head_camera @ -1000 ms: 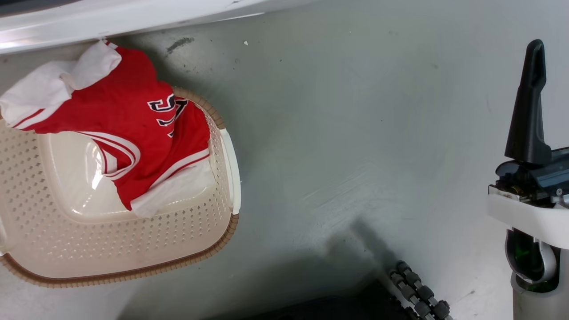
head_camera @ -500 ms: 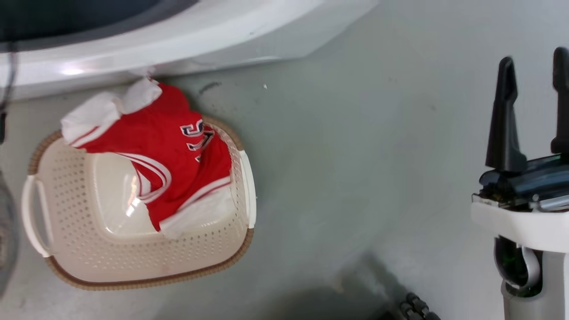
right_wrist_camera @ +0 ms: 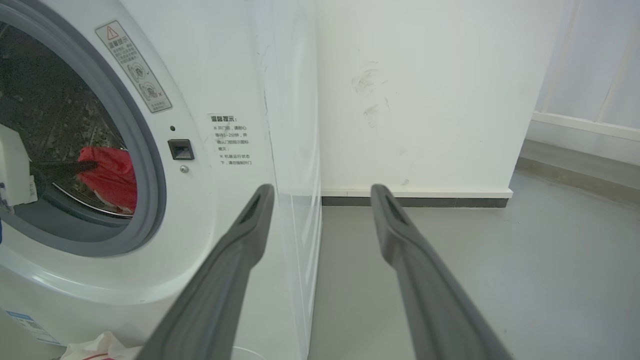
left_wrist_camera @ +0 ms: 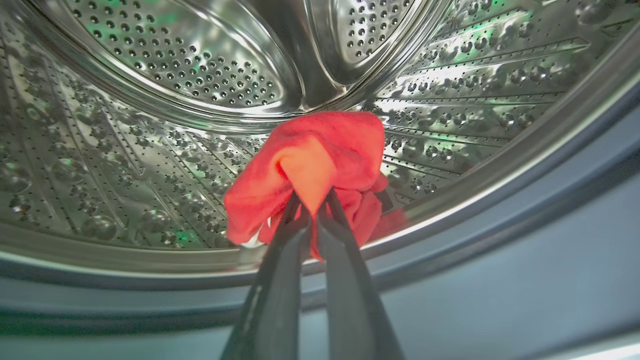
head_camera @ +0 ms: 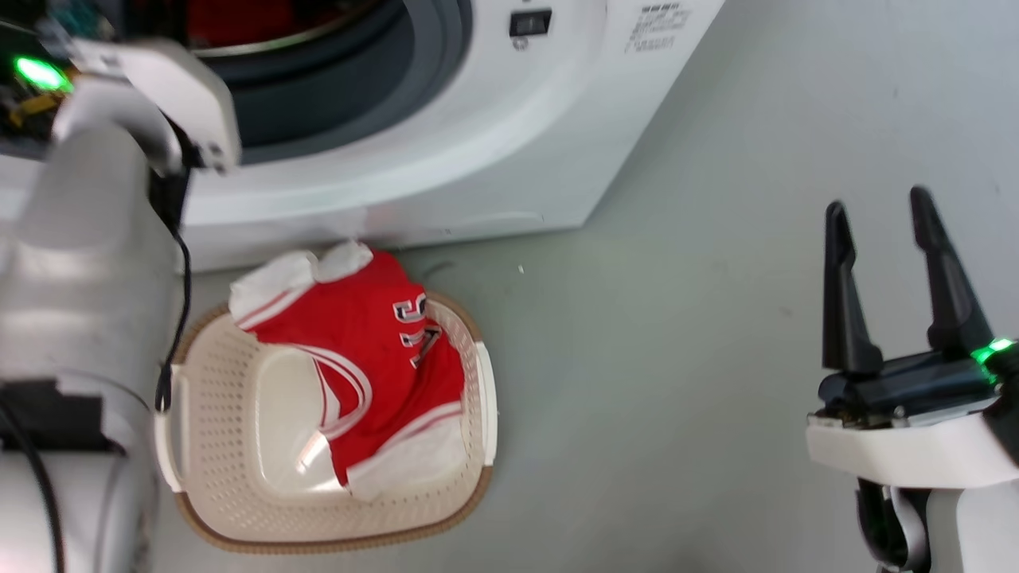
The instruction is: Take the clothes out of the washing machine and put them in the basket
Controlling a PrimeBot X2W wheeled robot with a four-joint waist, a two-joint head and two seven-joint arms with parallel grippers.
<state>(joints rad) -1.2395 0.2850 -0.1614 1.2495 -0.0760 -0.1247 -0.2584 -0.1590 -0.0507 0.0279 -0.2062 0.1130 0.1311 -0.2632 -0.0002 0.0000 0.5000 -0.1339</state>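
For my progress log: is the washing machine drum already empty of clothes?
No, the left gripper is shut on a red garment inside the perforated steel drum.

Jersey (head_camera: 366, 342) is showing red, white-striped, black-white lettered; basket (head_camera: 231, 469) is showing cream, perforated, brown-rimmed; washing machine (head_camera: 493, 143) is showing white, grey-ringed.

Bright, even light; glare and green glints streak the distortion-bowed drum (left_wrist_camera: 190, 75) of the washing machine (head_camera: 446, 159); head view slightly blurred.
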